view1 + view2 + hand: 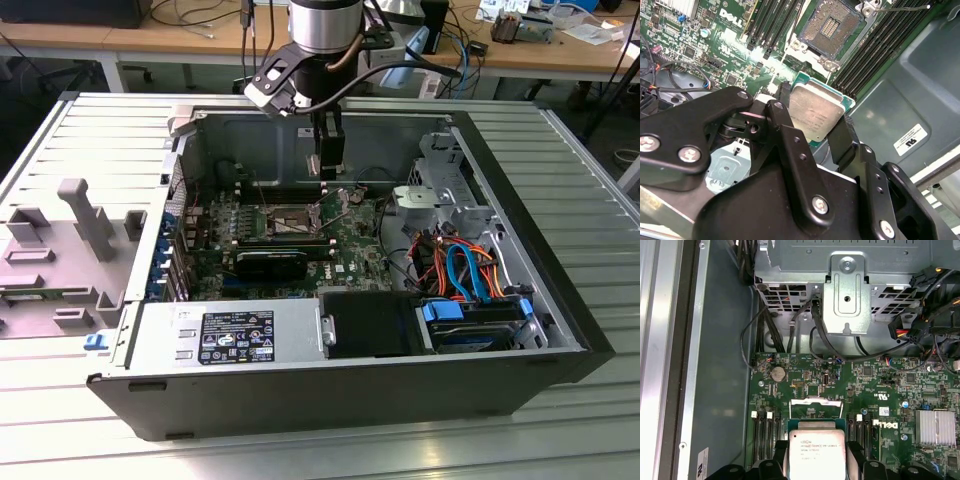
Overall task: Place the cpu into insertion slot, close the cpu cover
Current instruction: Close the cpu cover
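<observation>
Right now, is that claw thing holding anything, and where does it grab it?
Yes. The gripper holds the cpu, its two black fingers pinching opposite edges of the flat chip, above the open insertion slot.

- Exterior view: even, bright overhead room light; soft shadow inside the open computer case (560,330), w/ mild glare on the ribbed metal table (560,180).
- Second wrist view: black gripper (815,132) links close to lens, slightly soft; the cpu (815,112) lid catches a pale sheen; motherboard (715,45) sharp.
- First wrist view: flat light, drive cage (847,300) bright, case wall dim; edges slightly bowed.
</observation>
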